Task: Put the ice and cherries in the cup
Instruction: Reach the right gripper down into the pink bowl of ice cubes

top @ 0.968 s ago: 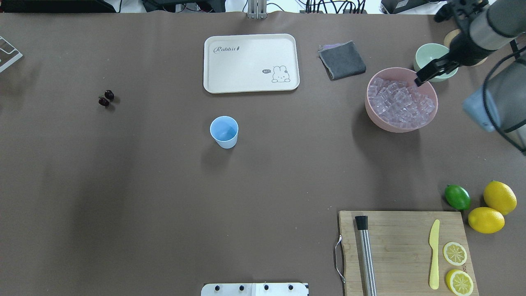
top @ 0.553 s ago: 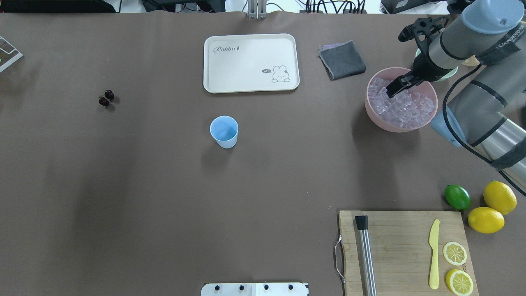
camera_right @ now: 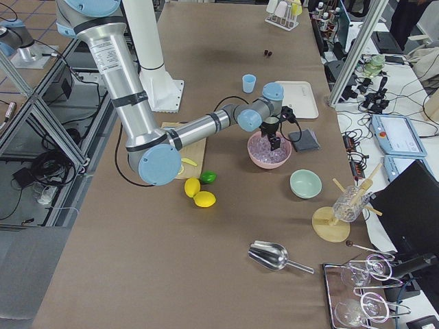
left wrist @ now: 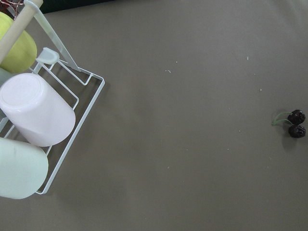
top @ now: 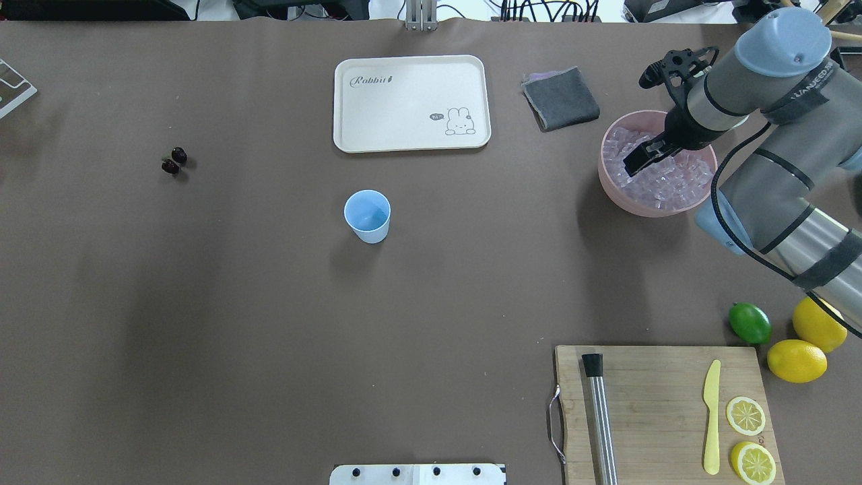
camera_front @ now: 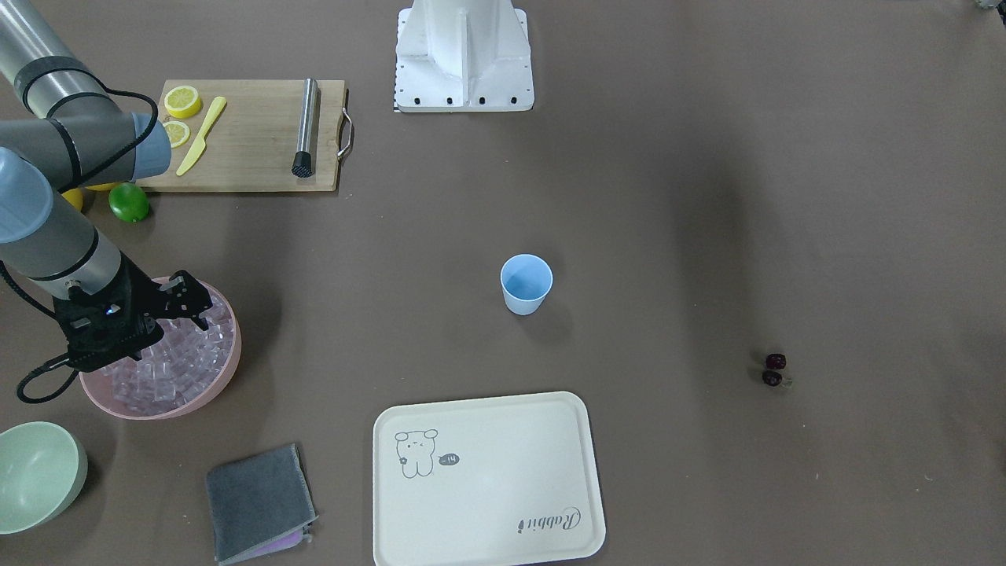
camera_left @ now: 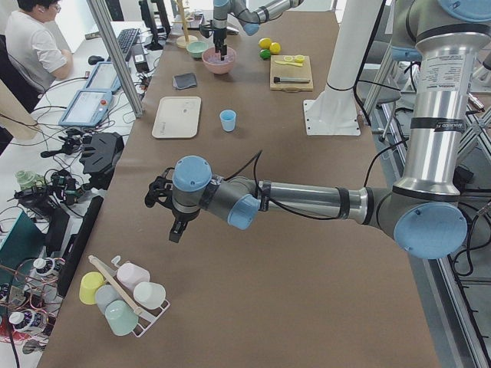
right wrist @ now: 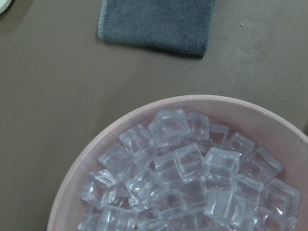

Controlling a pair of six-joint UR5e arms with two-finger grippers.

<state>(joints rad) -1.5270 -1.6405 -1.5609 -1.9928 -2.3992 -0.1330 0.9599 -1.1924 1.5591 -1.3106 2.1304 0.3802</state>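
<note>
The light blue cup [top: 367, 215] stands upright mid-table, also seen as cup [camera_front: 526, 283]. The cherries [top: 170, 162] lie as a joined pair far to the left, and the left wrist view shows the cherries [left wrist: 294, 124] at its right edge. Ice [top: 663, 176] fills the pink bowl [top: 609, 185]; the right wrist view looks down on the ice [right wrist: 183, 178]. My right gripper [top: 636, 165] hangs open just over the ice on the bowl's left side. My left gripper [camera_left: 175, 234] shows only in the exterior left view, above the table's left end; I cannot tell whether it is open or closed.
A cream tray [top: 411, 101] and a grey cloth [top: 561, 99] lie at the back. A green bowl [camera_front: 35, 472] sits beyond the pink bowl. A cutting board [top: 660, 404] carries a muddler, knife and lemon slices, with a lime [top: 749, 322] and lemons [top: 797, 360] beside it. A cup rack [left wrist: 33, 115] stands at the left end.
My right gripper has moved left from the pink bowl's far right rim to over the ice in the bowl's left part. Cup and cherries have not moved.
</note>
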